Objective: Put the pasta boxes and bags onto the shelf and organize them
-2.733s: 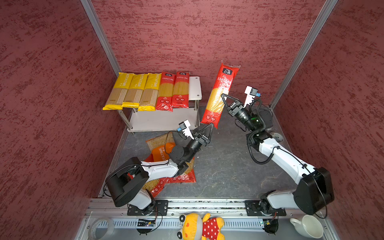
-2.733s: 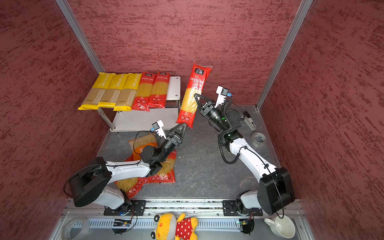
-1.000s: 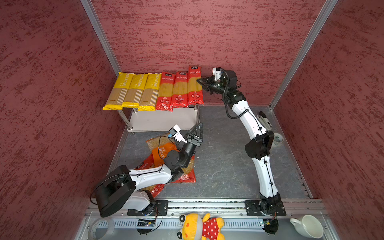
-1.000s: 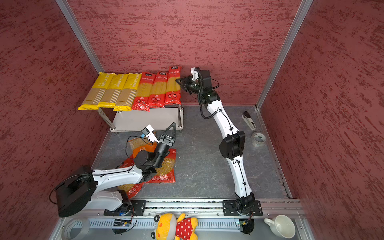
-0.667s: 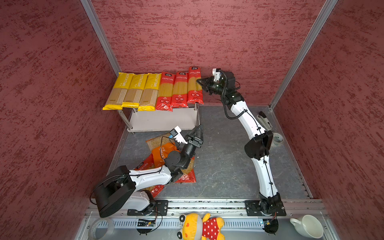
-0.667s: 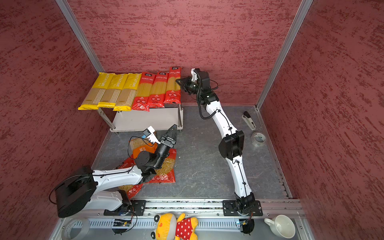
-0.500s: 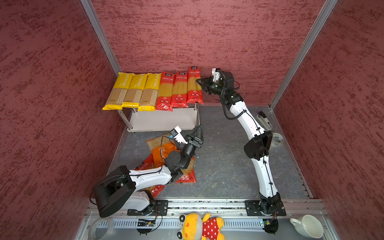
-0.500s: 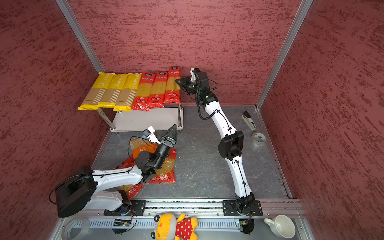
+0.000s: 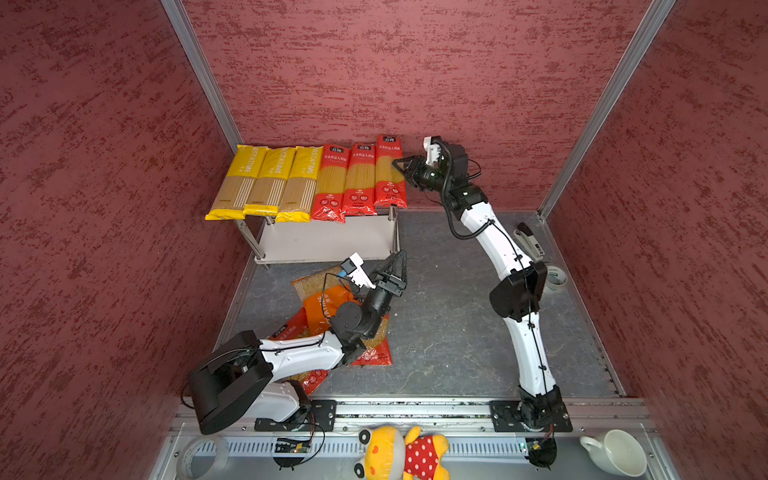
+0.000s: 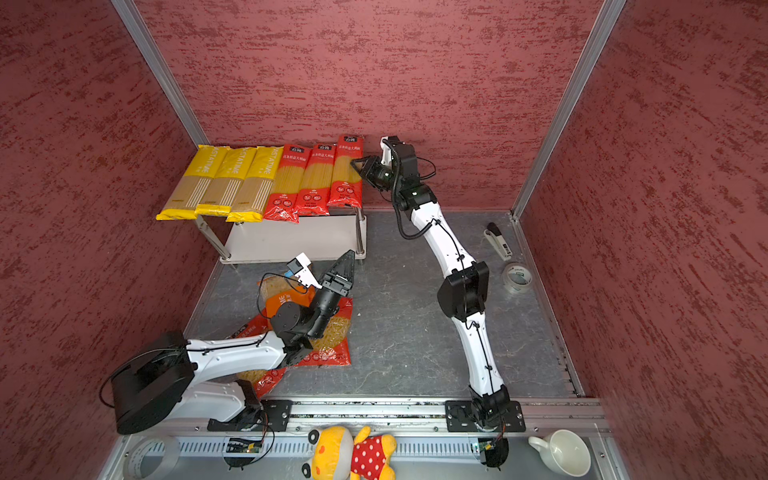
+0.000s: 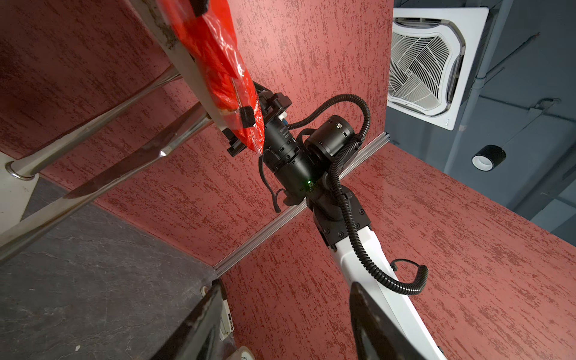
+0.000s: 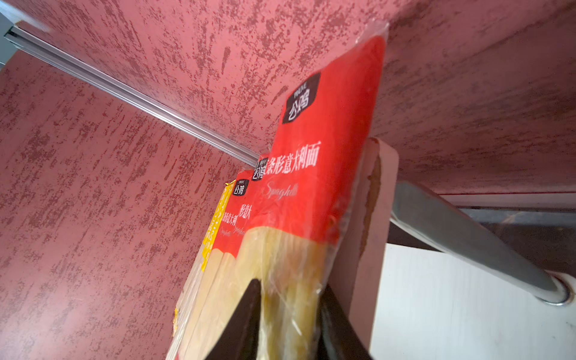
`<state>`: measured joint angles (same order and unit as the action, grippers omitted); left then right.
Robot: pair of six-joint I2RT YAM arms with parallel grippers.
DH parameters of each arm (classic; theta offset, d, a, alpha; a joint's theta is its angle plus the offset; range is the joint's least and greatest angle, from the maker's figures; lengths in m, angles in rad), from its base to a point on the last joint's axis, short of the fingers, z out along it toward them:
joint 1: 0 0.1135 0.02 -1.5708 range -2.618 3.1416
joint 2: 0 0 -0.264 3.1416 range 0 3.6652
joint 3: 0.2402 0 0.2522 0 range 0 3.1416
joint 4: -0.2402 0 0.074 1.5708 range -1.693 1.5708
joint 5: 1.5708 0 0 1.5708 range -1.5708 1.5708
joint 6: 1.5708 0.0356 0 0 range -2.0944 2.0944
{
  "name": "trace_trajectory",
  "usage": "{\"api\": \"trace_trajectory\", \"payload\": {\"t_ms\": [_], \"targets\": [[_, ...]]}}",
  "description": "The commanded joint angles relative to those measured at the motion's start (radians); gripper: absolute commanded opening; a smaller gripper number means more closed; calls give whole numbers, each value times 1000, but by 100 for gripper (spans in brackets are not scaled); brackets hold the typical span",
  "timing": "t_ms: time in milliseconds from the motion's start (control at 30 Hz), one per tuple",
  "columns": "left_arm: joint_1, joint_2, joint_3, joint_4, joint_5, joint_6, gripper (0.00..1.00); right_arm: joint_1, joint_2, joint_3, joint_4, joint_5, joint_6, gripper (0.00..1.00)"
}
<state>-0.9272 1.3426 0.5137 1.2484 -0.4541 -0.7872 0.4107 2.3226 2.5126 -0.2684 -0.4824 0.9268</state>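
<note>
Right wrist view: my right claw [image 12: 290,285] straddles the red spaghetti pack [image 12: 314,149], lying rightmost on top of the shelf [image 12: 381,174]. Clamped or slack? Can't tell. Placing step, I judge; next, ease clear rightward, then the near-floor bags [image 9: 322,305].

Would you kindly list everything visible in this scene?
Yellow spaghetti packs: three, yellow, shelf top, left.
Red spaghetti packs: three, red, shelf top, right.
Shelf: one, white, back wall.
Orange bag: one, orange, floor.
Red bags: two, red, floor.
Stapler: one, black-white, right floor.
Tape rolls: two, pale, right floor, front left.
Plush toy: one, yellow, front ledge.
Cup: one, white, front right.
Left gripper: one, black, fingers apart, empty.
Right gripper: one, black, fingers flanking rightmost red pack.
</note>
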Motion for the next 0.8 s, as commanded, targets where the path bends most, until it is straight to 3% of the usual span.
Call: {"api": "trace_trajectory", "payload": {"t_ms": [0, 233, 333, 500, 767], "targets": [[-6, 10, -8, -1, -3, 28, 64, 3, -76, -43, -35, -34, -38, 38], [-7, 16, -9, 0, 3, 35, 64, -1, -126, -96, -64, -48, -72, 42], [-6, 15, -11, 2, 2, 42, 65, 0, -138, -126, -76, -53, -81, 38], [-6, 10, -6, -1, 7, 53, 65, 15, -144, -162, -46, -53, -75, 23], [-6, 1, -6, -9, 7, 63, 65, 43, -73, -69, -98, -59, -80, 17]]}}
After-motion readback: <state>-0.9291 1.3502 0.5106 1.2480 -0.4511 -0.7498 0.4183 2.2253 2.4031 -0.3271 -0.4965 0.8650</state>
